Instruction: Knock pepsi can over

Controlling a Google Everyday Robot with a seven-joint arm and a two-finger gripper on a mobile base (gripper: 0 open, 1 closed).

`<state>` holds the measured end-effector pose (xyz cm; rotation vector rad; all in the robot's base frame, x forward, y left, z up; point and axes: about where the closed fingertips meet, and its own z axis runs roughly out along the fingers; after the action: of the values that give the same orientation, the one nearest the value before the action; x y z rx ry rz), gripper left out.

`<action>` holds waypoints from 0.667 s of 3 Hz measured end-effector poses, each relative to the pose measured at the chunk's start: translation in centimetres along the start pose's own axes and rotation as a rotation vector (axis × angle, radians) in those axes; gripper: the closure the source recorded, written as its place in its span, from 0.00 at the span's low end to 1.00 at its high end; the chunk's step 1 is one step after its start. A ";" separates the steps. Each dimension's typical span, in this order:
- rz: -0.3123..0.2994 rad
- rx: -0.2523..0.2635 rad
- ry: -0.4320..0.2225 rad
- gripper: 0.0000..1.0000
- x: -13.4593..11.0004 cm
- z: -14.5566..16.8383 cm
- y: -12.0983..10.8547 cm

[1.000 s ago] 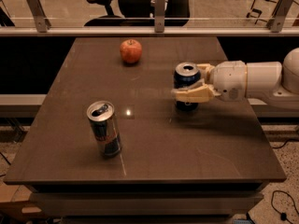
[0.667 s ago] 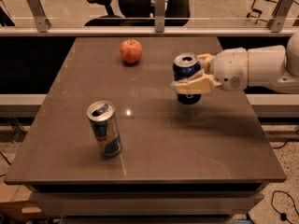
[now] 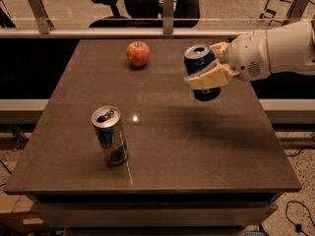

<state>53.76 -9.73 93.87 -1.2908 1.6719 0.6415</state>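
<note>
The pepsi can (image 3: 198, 61), dark blue with a silver open top, is between the two cream fingers of my gripper (image 3: 203, 67) at the right of the brown table (image 3: 197, 151). The gripper is shut on the can. One finger (image 3: 210, 77) crosses the can's front and the other sits behind it. The can is held slightly tilted and looks raised off the tabletop, with its shadow below it. My white arm (image 3: 275, 48) comes in from the right edge.
A taller silver-and-blue energy drink can (image 3: 110, 136) stands at the front left of the table. A red apple (image 3: 138, 53) sits at the back centre. A railing and an office chair (image 3: 133, 4) are behind the table.
The gripper, closed around the pepsi can, has moved straight up with it. The can has risen from the tabletop. The energy drink can and apple have not moved.
</note>
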 end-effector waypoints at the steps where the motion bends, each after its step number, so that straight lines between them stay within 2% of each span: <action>1: -0.029 0.028 0.079 1.00 -1.2 -1.1 0.0; 2: -0.052 0.053 0.188 1.00 -1.9 -1.9 0.0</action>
<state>53.20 -10.37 96.38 -1.3872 1.7879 0.4534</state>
